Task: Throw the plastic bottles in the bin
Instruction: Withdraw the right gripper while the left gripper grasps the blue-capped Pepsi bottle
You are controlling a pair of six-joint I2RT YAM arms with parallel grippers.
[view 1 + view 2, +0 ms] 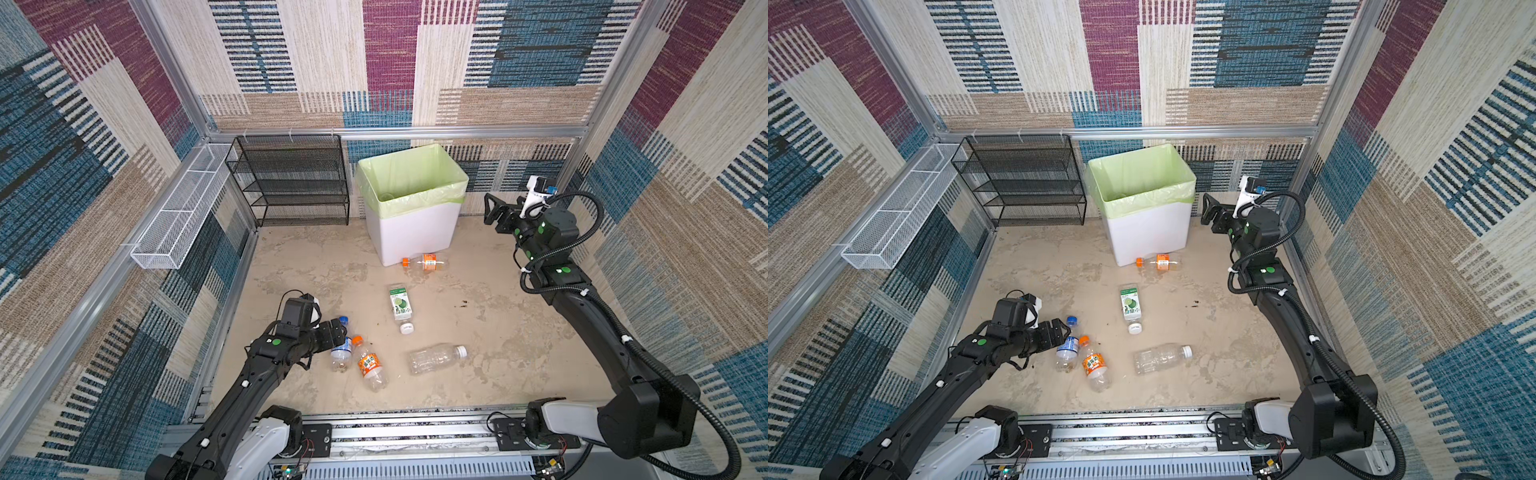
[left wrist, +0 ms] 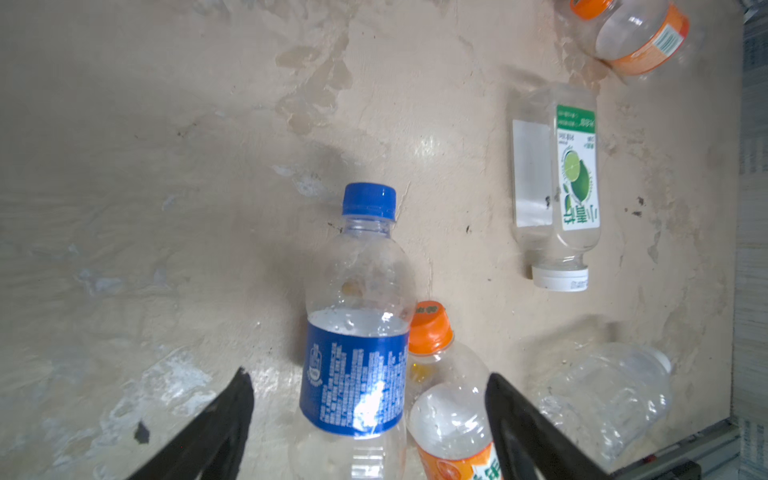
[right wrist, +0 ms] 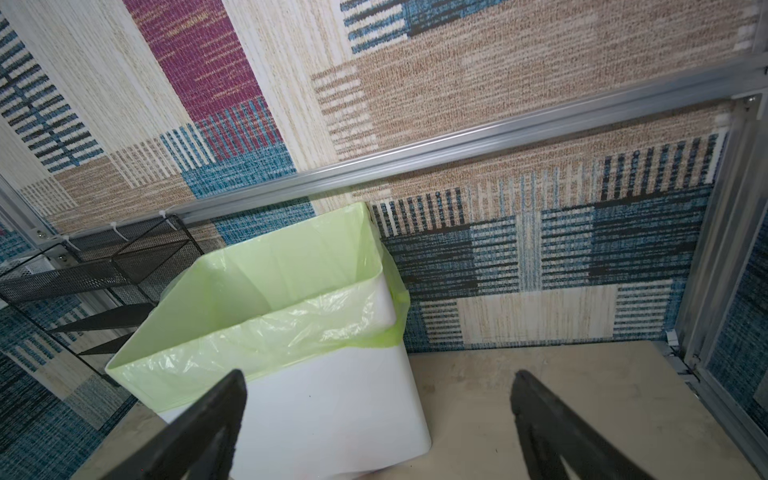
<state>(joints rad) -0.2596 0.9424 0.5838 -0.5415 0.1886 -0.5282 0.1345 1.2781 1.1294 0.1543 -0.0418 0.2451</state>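
Our left gripper [image 2: 370, 386] hovers spread wide over the blue bottle [image 2: 361, 266] toward the worktop's [image 1: 519, 332] front-left corner, wide, we judge, because the orange bottle [image 1: 370, 363] lies against it. Our right gripper [image 3: 380, 376], splayed and empty, stands beside the bin [image 1: 411, 237] at the back edge.

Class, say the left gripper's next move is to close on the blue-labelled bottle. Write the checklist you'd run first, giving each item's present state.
1. Left gripper open: ok, jaws wide apart.
2. Blue-labelled bottle in the gap: ok, seen in the left wrist view.
3. Only one bottle in the gap: not ok; the neighbouring orange-capped bottle lies against it, partly inside.
4. Fingers low enough to grip: cannot tell.
5. Bin mouth free: ok.
6. Right gripper clear of the bin's mouth: ok; open, empty, beside it.
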